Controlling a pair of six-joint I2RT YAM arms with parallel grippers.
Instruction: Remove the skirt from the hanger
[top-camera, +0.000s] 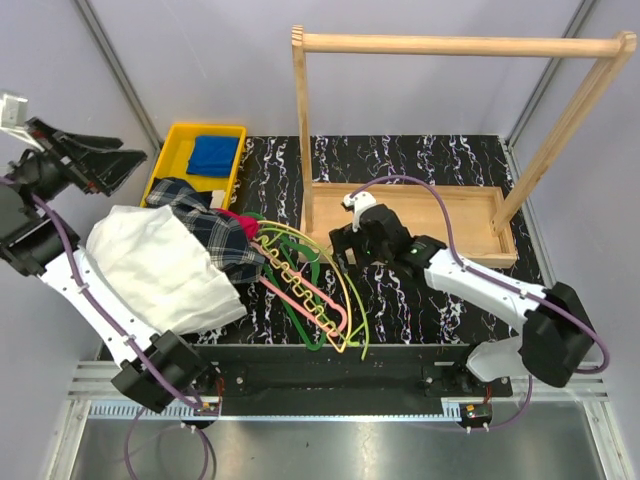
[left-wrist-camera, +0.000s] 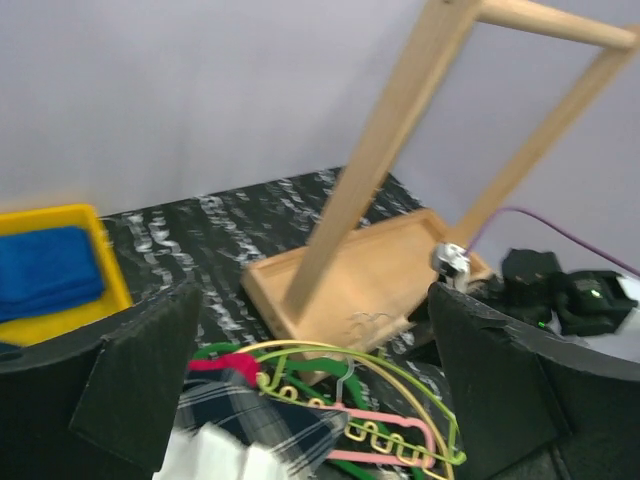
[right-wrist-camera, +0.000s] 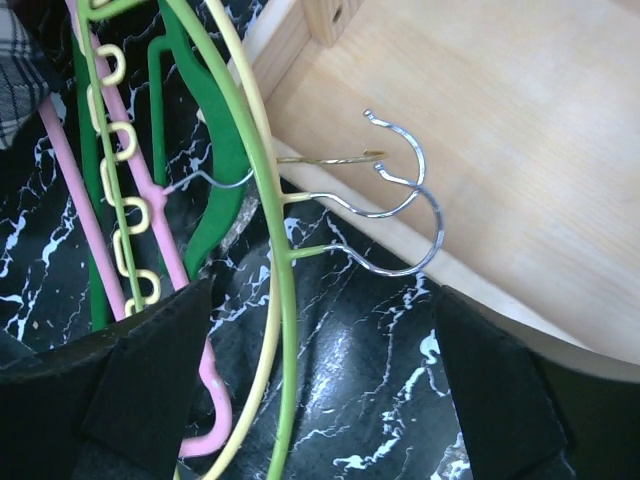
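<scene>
From above, the skirt (top-camera: 212, 236) is lying bunched on the table (top-camera: 420, 300), partly under one white garment (top-camera: 160, 265). Its end is meeting the hanger (top-camera: 283, 268), one of four tangled hangers.

The left gripper (top-camera: 125, 162) is hanging high, probably to watch. Its wrist view is showing jaws spread wide, empty.

The right gripper (right-wrist-camera: 320, 300) is showing parted, empty jaws near three steel hooks (right-wrist-camera: 410, 205), probably lining up to pin the hanger.

Skirt (top-camera: 215, 238) is seen as soft matt woven cloth, hanger (top-camera: 300, 283) nr rack (top-camera: 455, 45) as smooth semi-gloss plastic, hooks (right-wrist-camera: 405, 205) at rack base as shiny metal wire, rack as bare matt wood, table (top-camera: 430, 160) under rack as glossy marble-look.
</scene>
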